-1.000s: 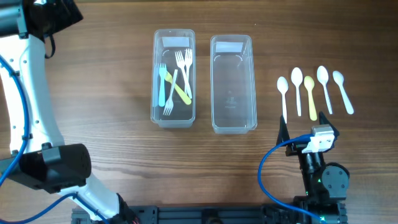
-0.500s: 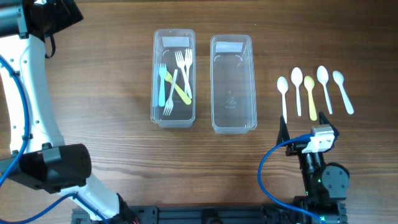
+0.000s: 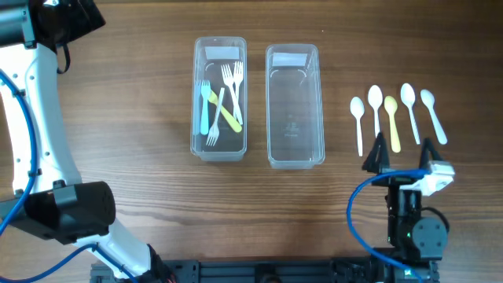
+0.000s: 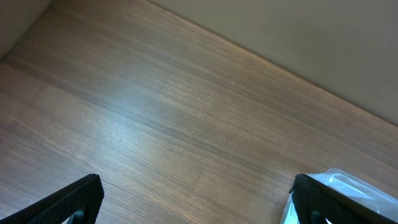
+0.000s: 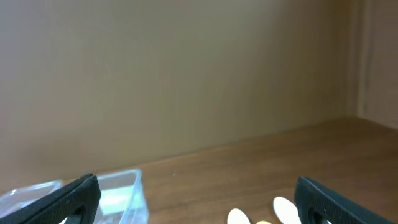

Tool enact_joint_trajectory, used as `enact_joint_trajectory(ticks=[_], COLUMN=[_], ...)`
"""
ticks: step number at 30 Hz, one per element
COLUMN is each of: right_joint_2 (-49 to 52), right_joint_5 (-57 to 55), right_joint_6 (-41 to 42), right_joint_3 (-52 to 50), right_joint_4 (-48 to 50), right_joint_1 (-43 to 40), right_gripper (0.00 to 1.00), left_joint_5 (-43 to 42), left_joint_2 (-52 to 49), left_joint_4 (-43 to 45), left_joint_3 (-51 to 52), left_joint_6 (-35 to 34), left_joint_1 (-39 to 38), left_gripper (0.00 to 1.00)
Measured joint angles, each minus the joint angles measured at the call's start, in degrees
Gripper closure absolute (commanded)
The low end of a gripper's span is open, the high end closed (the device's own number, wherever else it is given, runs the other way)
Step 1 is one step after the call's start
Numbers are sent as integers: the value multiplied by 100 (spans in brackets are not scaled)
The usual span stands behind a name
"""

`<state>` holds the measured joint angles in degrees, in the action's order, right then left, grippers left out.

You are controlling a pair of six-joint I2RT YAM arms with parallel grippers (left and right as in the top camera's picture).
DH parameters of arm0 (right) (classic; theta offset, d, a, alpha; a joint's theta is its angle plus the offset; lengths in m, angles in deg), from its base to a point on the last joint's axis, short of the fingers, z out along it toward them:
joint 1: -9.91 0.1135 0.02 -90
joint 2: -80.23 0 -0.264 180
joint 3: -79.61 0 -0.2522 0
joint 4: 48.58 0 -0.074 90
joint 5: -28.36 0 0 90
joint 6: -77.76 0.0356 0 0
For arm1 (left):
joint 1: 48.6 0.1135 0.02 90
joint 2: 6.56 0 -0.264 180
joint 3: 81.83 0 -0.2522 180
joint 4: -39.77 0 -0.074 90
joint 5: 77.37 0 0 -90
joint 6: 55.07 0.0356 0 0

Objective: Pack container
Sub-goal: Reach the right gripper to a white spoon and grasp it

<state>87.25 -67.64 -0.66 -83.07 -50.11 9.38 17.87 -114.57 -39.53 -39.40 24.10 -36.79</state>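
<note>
Two clear containers stand mid-table. The left container holds several forks, white, green and yellow. The right container is empty; its end shows in the right wrist view. Several spoons, white with one yellow, lie in a row at the right; their bowls show in the right wrist view. My right gripper is open and empty, just in front of the spoon handles. My left gripper is open and empty over bare wood, with a container corner by its right finger.
The left arm runs down the table's left side from the top-left corner. The right arm's base and blue cable sit at the front right. Bare wood lies between the left arm and the containers.
My right gripper has shifted right and turned, so both fingers now show spread in front of the spoon handles. The left arm, containers and cutlery have not moved.
</note>
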Motion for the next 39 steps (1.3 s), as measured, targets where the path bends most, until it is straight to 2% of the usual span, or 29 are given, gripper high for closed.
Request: enact_joint_trajectory(ticks=[4,8,10,11,12,14,15,17,21,25,27,28,34,39], right_joint_2=[1453,3451,4929,5281,5733,6634,7414,8201,9077,9254,9252,9252,9276,9702], right_joint_5=[-267,-107,151,205,282,398,538,791,1104,1161,1158,1158,1003,866], right_joint_6=[-87,-568,-817,-855,-892,-942,-975,-999,-1016,-1016,-1025,-1016,-1016,-1019], right_joint_3=[916,2702,4201,4513,5086,6037,6793,7361,7538,7541,7567,7569,7523,7156], right_joint_4=[691,503,-330,-629,-1582,-2500,-3239,-3845,-4197,-4743,-5060,-5195,-5512,-5639], right_joint_1=[0,0,0,0,0,-7,-22,-52,-81,-81,-81,-81,-81,-81], right_gripper=[0,0,0,0,0,0,0,0,0,0,12,15,15,25], left_joint_5=[13,11,13,11,7,11,17,11,13,11,13,11,11,11], left_joint_2=[0,0,0,0,-4,-2,-2,-4,-4,-4,-4,-4,-4,-4], left_joint_4=[4,-11,0,11,13,0,13,4,-4,-4,-2,-4,-2,-2], left_joint_3=[0,0,0,0,0,0,0,2,2,2,2,2,2,0], left_joint_6=[0,0,0,0,0,0,2,0,0,0,0,0,0,0], left_joint_1=[0,0,-2,0,-2,0,0,-2,-2,-2,-2,0,-2,0], left_gripper=[0,0,0,0,0,0,0,0,0,0,0,0,0,0])
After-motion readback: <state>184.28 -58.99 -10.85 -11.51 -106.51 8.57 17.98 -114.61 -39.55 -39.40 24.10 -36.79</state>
